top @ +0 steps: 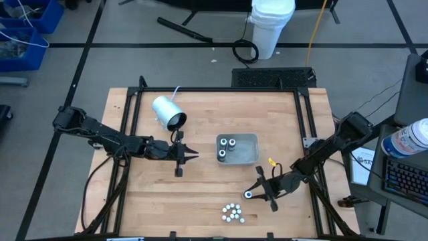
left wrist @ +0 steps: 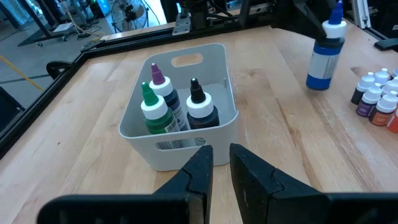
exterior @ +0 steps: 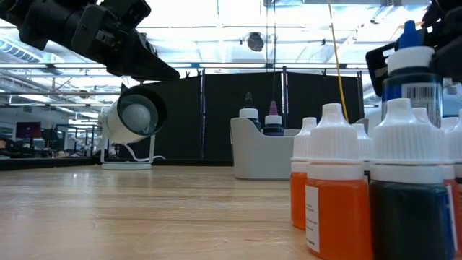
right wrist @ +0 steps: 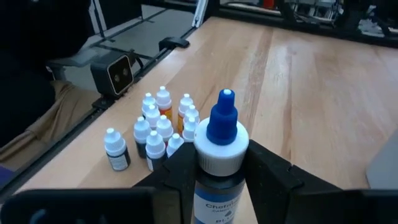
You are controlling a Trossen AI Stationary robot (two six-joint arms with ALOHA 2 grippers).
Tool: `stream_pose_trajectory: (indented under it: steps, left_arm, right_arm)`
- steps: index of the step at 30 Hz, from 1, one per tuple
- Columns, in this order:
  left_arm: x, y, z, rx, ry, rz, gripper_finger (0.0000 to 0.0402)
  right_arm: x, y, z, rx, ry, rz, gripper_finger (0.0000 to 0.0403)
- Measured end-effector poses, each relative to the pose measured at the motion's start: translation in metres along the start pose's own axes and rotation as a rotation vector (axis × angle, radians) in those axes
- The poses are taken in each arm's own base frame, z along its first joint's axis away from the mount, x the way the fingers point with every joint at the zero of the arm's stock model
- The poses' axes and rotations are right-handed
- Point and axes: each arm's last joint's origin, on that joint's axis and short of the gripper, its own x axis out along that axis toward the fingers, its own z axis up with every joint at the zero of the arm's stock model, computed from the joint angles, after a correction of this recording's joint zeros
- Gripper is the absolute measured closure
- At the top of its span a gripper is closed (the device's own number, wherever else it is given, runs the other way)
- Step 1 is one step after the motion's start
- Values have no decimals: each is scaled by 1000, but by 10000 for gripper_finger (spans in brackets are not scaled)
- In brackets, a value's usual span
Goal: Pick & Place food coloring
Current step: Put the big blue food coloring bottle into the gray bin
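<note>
Gripping a blue-capped bottle upright — right tool above table

Orange bottles close up; blue-tipped bottle raised (behind them).

The tray is set near the table's middle, with three bottles stood upright inside it. A cluster of bottles is grouped at the table's front edge — in front of the tray. Between the two, a bottle is held upright off the table by the right gripper. The white cylinder is laid behind and left of the tray — the left gripper is found just left of the tray.
</note>
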Motion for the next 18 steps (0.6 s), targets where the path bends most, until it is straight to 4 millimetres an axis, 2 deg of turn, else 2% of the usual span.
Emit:
stream_pose_trajectory:
  steps: [3,7,13,18]
  left_arm:
    - [0,0,0,0,0,0,339]
    - [0,0,0,1,0,0,339]
    - [0,0,0,1,0,-1,339]
    - [0,0,0,5,0,1,339]
  right_arm:
    - [-4,-2,8,3,-36,-2,294]
    - [-16,-11,30,-4,-135,-23,296]
    - [-43,-41,64,-63,-277,-193,296]
    - [-47,-71,65,-54,-239,-361,296]
